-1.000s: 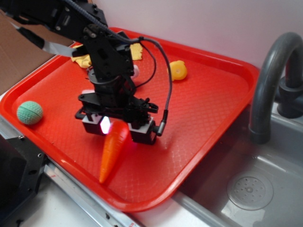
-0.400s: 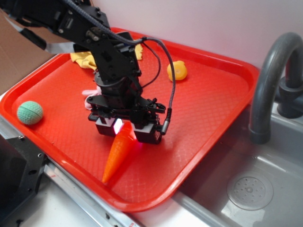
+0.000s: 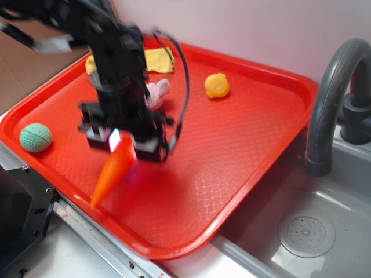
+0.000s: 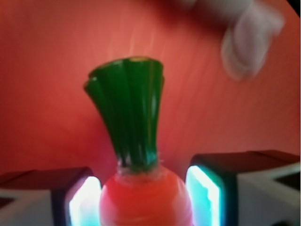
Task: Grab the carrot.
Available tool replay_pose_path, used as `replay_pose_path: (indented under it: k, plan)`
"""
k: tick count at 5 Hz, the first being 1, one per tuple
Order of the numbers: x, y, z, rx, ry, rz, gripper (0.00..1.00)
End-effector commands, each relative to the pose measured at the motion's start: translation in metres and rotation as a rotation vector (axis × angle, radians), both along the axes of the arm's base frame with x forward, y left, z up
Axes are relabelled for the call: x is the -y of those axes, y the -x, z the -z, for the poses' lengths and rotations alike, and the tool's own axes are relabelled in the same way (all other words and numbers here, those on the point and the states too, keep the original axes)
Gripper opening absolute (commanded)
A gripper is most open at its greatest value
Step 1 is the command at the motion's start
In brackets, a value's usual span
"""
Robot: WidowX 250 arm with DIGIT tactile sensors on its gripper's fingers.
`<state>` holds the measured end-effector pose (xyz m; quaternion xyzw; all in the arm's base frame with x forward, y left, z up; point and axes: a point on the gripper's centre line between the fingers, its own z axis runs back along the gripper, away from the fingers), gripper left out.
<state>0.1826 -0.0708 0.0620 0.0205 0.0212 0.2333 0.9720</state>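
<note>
The orange carrot [image 3: 113,171] hangs tilted from my gripper [image 3: 124,145], its pointed tip low over the front left of the red tray [image 3: 249,133]. In the wrist view the thick end of the carrot [image 4: 141,207] fills the space between the two lit pads, and its dark green stem [image 4: 129,113] points away from me. My gripper [image 4: 145,194] is shut on the carrot's thick end. The arm is blurred with motion in the exterior view.
A pink plush [image 3: 157,91] lies just behind the gripper. A small round yellow toy [image 3: 217,86] and a yellow cloth [image 3: 156,59] sit at the back of the tray, a green ball [image 3: 36,138] at its left. A grey faucet [image 3: 330,98] and sink [image 3: 307,231] stand to the right.
The gripper has swung left across the tray, and the carrot has gone with it, held at its thick end. The pink plush behind the arm is now uncovered.
</note>
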Motion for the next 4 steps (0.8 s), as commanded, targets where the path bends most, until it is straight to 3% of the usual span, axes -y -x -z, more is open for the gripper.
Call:
replay_pose_path:
  k: [1,2,4]
  plan:
    - [-0.025,-0.008,-0.106,0.064,0.127,0.131,0.00]
    - [-0.031,-0.004,-0.143,0.073,0.145,0.186,0.00]
    - [-0.032,-0.008,-0.145,0.096,0.109,0.212,0.00]
